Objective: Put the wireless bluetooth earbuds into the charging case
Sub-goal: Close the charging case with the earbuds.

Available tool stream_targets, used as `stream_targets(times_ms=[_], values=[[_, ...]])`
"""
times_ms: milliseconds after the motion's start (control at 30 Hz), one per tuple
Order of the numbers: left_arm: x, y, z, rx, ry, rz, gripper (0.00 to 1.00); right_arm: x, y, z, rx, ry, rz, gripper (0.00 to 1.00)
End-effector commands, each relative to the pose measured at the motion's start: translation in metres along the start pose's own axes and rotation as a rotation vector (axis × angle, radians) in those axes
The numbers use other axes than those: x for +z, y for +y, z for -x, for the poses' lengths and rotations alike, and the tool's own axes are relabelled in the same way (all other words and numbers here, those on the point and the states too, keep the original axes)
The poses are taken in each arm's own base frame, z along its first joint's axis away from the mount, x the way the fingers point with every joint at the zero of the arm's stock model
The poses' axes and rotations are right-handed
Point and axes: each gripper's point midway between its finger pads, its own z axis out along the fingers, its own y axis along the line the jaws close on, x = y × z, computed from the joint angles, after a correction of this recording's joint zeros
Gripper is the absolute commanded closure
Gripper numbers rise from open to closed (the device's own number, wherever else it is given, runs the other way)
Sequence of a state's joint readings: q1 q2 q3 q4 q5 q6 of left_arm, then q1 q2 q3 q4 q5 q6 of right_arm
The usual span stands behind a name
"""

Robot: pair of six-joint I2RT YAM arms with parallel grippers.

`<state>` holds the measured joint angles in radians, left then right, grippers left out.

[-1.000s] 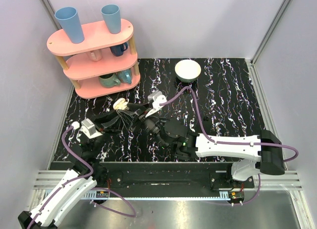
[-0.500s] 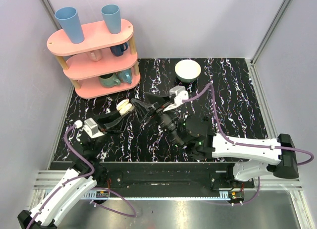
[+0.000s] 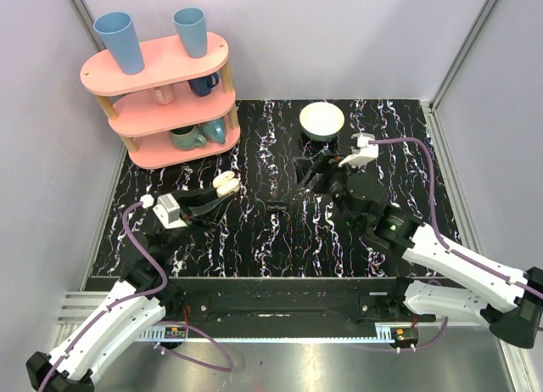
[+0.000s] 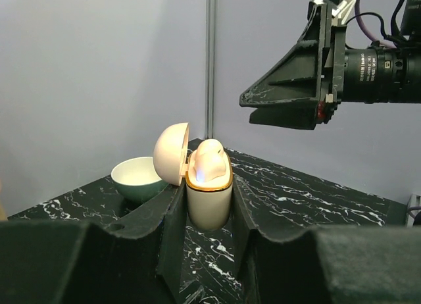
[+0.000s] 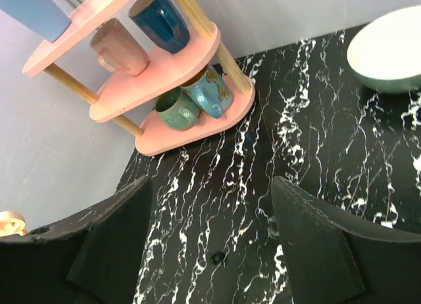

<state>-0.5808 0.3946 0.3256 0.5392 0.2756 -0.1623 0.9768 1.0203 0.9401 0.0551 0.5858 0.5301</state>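
Note:
My left gripper [image 3: 217,192] is shut on the cream charging case [image 3: 226,184] and holds it upright above the table. In the left wrist view the case [image 4: 209,202] sits between my fingers [image 4: 172,215] with its lid [image 4: 171,154] swung open to the left. A whitish earbud [image 4: 210,160] sticks up out of its gold-rimmed opening; I cannot tell whether one or both are in there. My right gripper [image 3: 316,170] is open and empty, in the air right of the case and apart from it. It also shows in the left wrist view [image 4: 289,106]. In the right wrist view [image 5: 217,238] only table lies between its fingers.
A small black object [image 3: 274,206] lies on the marbled table between the arms, seen too in the right wrist view [image 5: 217,257]. A white bowl [image 3: 322,120] stands at the back. A pink three-tier shelf [image 3: 161,95] with cups stands at the back left.
My right gripper has pulled away from the case, moving right and back, and stands open. My left gripper has shifted slightly right, still holding the case.

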Motion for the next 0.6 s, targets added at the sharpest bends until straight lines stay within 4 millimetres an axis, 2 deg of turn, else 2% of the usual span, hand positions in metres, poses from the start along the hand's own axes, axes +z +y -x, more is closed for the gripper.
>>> stream_targets(times_ms=[0, 133, 233, 267, 333, 367, 400, 567], values=[[0.009, -0.013, 0.031, 0.027, -0.063, -0.072, 1.00, -0.021, -0.011, -0.012, 0.093, 0.113, 0.002, 0.19], [0.008, -0.020, 0.034, 0.031, -0.061, -0.105, 1.00, -0.028, -0.011, -0.018, 0.126, 0.157, 0.006, 0.18], [0.006, -0.026, 0.031, 0.054, -0.029, -0.145, 1.00, -0.028, 0.004, -0.016, 0.145, 0.190, 0.054, 0.18], [0.005, -0.028, 0.029, 0.059, -0.016, -0.161, 1.00, -0.026, 0.010, -0.023, 0.134, 0.223, 0.073, 0.19], [0.004, -0.032, 0.030, 0.077, -0.007, -0.183, 1.00, -0.023, 0.021, -0.019, 0.135, 0.238, 0.092, 0.20], [0.003, -0.035, 0.026, 0.069, 0.019, -0.201, 1.00, -0.019, 0.026, -0.026, 0.127, 0.269, 0.105, 0.20], [0.003, -0.037, 0.025, 0.068, 0.029, -0.214, 1.00, -0.018, 0.034, -0.021, 0.130, 0.268, 0.126, 0.20], [-0.001, -0.042, 0.018, 0.040, 0.049, -0.234, 1.00, -0.010, 0.045, -0.026, 0.131, 0.294, 0.150, 0.19]])
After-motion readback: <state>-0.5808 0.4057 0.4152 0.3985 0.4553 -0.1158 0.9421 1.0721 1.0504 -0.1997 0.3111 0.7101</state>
